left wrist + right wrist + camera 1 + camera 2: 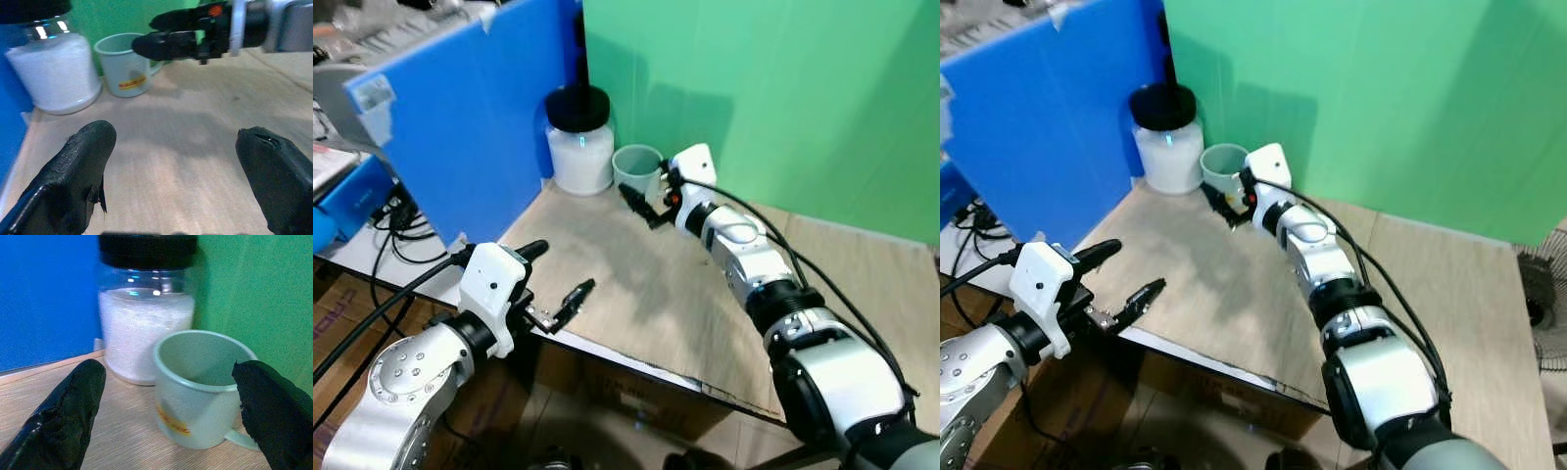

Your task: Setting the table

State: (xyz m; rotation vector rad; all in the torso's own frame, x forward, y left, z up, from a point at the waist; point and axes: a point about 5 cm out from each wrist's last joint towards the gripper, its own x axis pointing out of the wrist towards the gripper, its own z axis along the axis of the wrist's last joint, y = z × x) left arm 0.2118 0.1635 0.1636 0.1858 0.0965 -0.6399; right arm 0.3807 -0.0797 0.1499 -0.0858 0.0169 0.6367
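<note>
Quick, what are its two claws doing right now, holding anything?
Left gripper: open, holding nothing, at the table's near edge.
Right gripper: open, empty, right in front of the mug.

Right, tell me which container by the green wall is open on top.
The pale green mug, beside the right gripper. The white-filled jar next to it wears a black lid.

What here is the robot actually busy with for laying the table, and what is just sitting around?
Part of the job:
- pale green mug, standing upright on the wooden table
- right claw, open, right beside the mug
- left claw, open, hovering at the table's near edge

Just lying about:
- jar of white powder with a black lid
- blue board
- green backdrop
- cables
</note>
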